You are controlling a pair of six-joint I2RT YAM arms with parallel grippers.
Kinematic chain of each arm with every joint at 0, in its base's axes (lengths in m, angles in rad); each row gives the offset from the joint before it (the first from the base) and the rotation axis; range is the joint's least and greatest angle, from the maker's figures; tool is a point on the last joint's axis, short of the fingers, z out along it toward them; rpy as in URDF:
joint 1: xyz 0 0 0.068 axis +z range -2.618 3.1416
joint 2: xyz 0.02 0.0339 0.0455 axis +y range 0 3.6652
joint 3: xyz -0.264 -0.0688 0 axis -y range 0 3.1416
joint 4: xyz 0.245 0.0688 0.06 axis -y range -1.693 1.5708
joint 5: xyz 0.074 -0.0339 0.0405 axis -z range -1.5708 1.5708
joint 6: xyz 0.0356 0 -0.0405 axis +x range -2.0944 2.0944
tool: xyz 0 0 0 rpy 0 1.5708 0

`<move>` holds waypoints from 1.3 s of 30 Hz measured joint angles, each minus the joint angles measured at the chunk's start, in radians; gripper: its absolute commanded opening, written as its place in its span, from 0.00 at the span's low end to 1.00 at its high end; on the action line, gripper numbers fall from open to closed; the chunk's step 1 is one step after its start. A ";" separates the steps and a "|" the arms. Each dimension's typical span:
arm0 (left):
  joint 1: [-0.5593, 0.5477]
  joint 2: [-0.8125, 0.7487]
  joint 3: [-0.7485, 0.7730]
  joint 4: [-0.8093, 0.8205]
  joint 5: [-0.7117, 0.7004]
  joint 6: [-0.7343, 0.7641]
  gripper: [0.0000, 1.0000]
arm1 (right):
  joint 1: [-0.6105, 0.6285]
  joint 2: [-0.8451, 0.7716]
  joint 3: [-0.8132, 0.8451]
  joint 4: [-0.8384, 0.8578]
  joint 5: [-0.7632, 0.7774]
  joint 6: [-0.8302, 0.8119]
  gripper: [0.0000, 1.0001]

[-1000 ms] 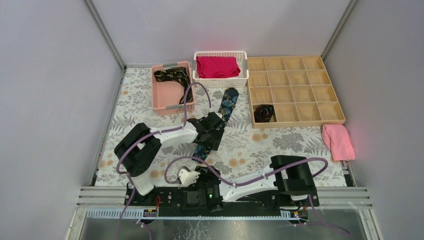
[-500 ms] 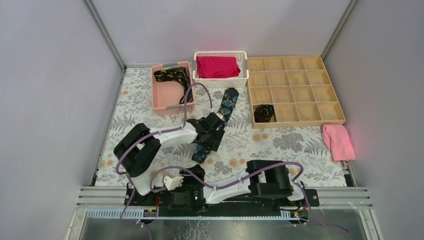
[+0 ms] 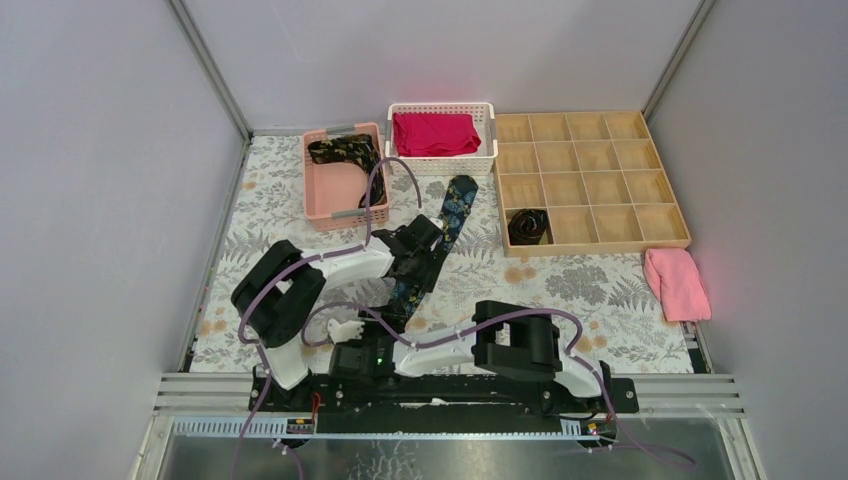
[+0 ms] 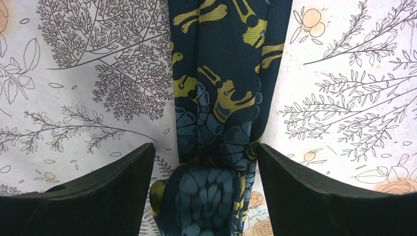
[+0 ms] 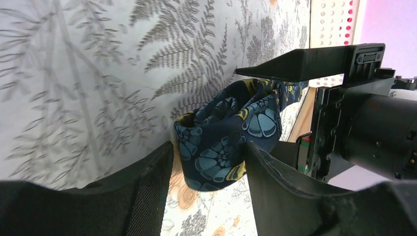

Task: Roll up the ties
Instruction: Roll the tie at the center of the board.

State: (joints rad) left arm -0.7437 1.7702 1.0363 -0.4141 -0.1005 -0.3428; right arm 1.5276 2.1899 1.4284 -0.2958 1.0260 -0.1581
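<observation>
Left wrist view: left fingers (image 4: 98,196) spread open astride the tie (image 4: 221,98) on the table (image 4: 74,73), its bunched end between the open right fingers (image 5: 305,206); an off-centre pinch would probably let that loose fold spring flat.

Open mat (image 3: 560,290) right of the tie (image 3: 455,205); pink basket (image 3: 345,213), wooden tray (image 3: 600,246) along the far side

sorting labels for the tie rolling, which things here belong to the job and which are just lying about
Belongs: long black blue-and-gold floral tie; small dark coiled tie in the wooden grid tray; dark gold-patterned tie in the pink plastic basket.
Lying about: folded red cloth in the white basket; pink towel.
</observation>
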 measured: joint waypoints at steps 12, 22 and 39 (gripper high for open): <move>0.006 0.007 0.008 0.002 0.000 0.006 0.83 | -0.084 0.006 -0.002 0.040 -0.023 -0.066 0.28; 0.027 -0.015 0.008 -0.013 -0.003 -0.021 0.86 | -0.106 0.005 -0.001 0.021 -0.109 -0.015 0.13; 0.136 -0.426 0.240 -0.129 -0.407 -0.166 0.83 | -0.230 -0.149 -0.045 0.015 -0.506 0.147 0.08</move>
State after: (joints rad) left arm -0.6075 1.3445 1.2766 -0.5434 -0.5072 -0.5087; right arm 1.2976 2.0407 1.3834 -0.2806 0.5198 -0.0109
